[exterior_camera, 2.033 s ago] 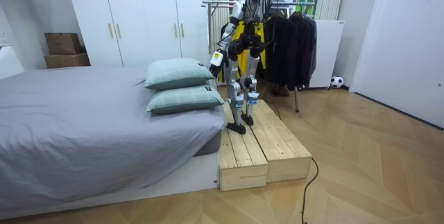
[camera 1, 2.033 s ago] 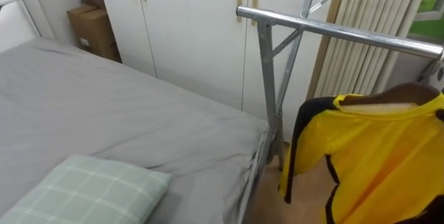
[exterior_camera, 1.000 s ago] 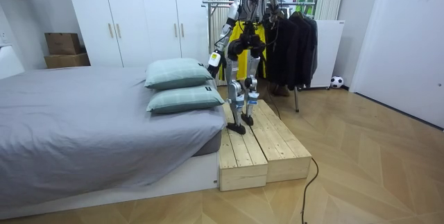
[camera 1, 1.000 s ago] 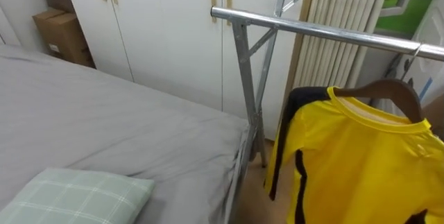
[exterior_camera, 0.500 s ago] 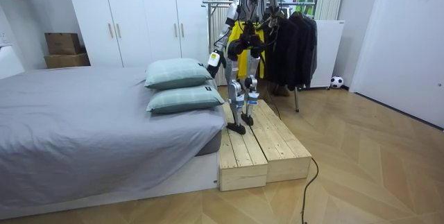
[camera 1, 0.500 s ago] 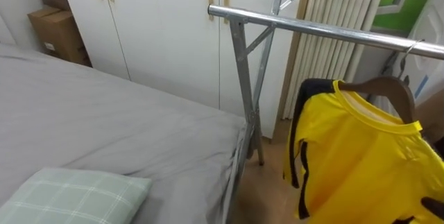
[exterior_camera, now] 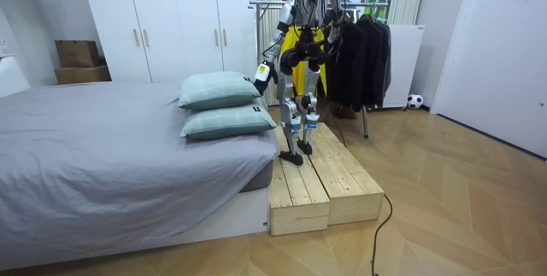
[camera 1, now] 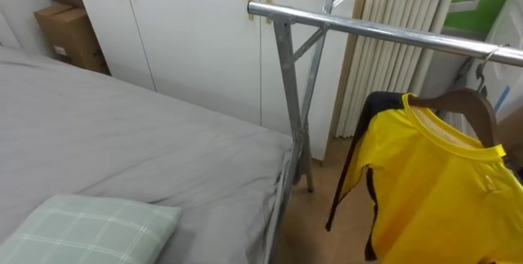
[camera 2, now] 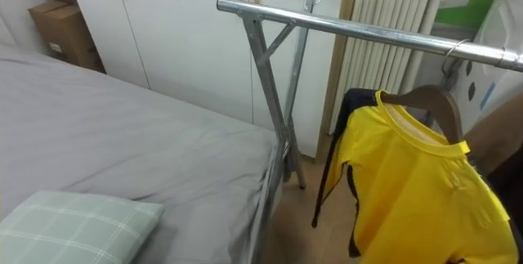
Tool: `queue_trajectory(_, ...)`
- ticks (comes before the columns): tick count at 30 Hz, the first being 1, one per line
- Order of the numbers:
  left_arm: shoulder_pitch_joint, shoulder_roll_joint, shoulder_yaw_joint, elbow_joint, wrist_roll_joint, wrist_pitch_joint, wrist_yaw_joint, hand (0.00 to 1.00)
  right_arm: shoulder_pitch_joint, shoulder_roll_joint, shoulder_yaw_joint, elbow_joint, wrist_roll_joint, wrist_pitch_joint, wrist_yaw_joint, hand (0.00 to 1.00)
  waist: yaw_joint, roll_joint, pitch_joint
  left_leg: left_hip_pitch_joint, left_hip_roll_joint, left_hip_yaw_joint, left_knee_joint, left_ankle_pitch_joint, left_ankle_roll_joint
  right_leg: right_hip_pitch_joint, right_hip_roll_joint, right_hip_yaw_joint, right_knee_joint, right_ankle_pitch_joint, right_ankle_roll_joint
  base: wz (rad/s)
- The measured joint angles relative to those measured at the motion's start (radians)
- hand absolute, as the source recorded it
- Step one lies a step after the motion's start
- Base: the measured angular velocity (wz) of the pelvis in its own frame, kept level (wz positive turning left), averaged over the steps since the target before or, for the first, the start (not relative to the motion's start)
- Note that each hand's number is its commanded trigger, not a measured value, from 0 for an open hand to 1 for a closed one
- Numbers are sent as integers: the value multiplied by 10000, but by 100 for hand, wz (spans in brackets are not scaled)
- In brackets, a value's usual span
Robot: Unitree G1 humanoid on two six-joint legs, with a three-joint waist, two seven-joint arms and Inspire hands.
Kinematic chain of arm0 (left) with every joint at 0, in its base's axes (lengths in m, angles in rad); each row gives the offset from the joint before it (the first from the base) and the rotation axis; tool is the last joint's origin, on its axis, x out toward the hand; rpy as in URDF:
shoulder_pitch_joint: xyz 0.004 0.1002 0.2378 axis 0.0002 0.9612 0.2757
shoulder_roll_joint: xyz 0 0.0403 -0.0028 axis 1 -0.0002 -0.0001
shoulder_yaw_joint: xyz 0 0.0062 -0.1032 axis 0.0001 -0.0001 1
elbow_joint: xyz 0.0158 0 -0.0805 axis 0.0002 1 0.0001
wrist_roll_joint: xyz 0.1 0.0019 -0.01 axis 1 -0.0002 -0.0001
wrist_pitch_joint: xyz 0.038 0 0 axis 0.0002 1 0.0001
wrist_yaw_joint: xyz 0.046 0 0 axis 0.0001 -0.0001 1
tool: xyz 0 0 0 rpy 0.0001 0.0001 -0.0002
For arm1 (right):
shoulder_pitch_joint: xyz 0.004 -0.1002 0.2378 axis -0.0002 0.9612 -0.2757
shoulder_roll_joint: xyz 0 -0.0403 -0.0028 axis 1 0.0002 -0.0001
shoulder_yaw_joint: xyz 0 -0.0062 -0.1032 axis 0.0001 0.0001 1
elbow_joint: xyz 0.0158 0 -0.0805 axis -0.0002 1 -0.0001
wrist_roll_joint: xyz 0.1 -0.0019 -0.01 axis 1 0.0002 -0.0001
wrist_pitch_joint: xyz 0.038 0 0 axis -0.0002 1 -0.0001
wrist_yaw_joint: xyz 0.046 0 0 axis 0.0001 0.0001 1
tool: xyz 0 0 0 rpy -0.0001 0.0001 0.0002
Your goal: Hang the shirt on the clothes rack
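Note:
A yellow shirt [camera 1: 433,190] with black trim hangs on a wooden hanger [camera 1: 458,102]. The hanger's metal hook [camera 1: 488,54] sits over the silver rail [camera 1: 384,31] of the clothes rack, near its right part. The shirt hangs free, with no hand on it. In the room view I stand on a wooden platform [exterior_camera: 329,182] facing the rack [exterior_camera: 267,4], beside the bed. My left hand [exterior_camera: 261,73] hangs at my side towards the bed, too small to read.
The grey bed [camera 1: 122,141] with a green checked pillow [camera 1: 90,227] lies to my left. White wardrobes [camera 1: 196,27] and a cardboard box [camera 1: 69,35] stand behind it. The rack's upright post [camera 1: 290,100] stands at the bed's corner. Dark clothes [exterior_camera: 359,49] hang further right.
The shirt has swung slightly right under the rail. A dark shape at the lower right edge half a second ago has gone. My left hand has barely moved.

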Motion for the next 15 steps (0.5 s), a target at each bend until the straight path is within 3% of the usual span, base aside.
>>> queue_trajectory(5,-293,-105,-224,5,-21,-35,183,0,360,1076,663,449,-62,-152,52,0,56,157,24,-167,3,-6,24,1,1,-110,21,-1,-131,155,-17,0)
queue_trajectory(15,-369,-455,-619,88,-784,-460,622,0,560,1912,1177,1649,-154,-465,20,0,91,421,14,-255,-37,-15,-44,5,78,-306,28,166,-141,366,51,-5)
